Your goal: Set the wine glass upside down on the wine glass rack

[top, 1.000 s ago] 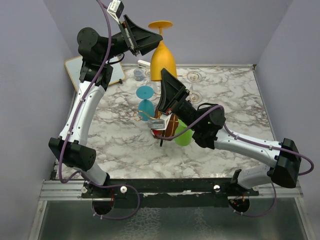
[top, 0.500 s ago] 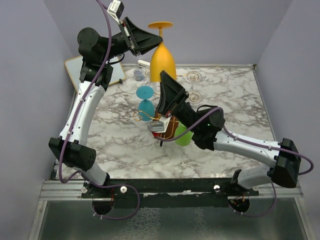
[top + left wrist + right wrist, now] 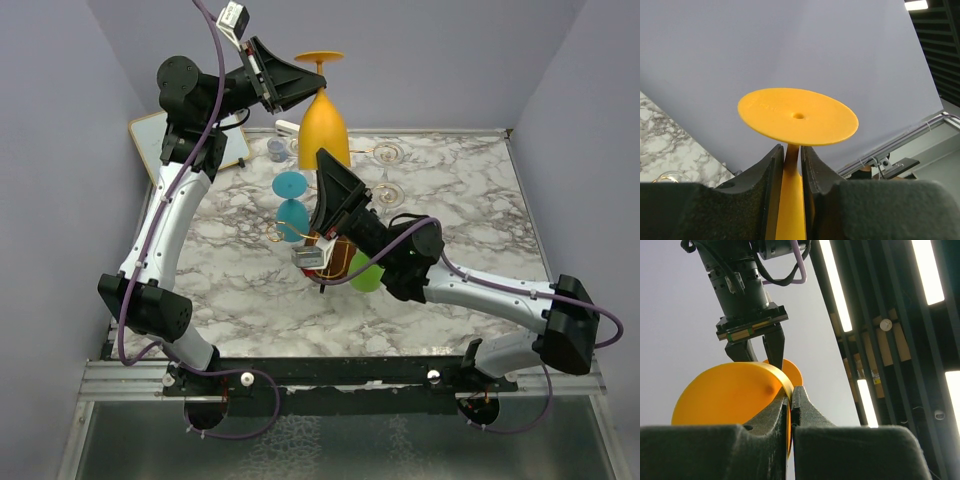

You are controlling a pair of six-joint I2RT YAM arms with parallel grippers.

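1. The orange wine glass (image 3: 325, 120) hangs in the air, bowl down and foot up. It is above the far part of the table (image 3: 470, 200) and not yet on the wine glass rack (image 3: 337, 252).
2. The left gripper (image 3: 792, 152) is closed on the stem just under the foot. The right gripper (image 3: 790, 400) is pinched tight on the bowl's rim, so both hold the one glass.
3. With two grips on a rigid glass, the arms should move together or one should let go first (the rim pinch looks the one to drop). I would then bring the stem sideways into a free wire arm so the foot rests on top. The path should stay well off the blue glass (image 3: 290, 187) already hanging there and the green glass (image 3: 366, 274) beside the base.
4. In the top view the right arm covers most of the rack, so I cannot tell which arm is free. Neither wrist view shows more than a bit of the rack, and the bowl's mouth is hidden.
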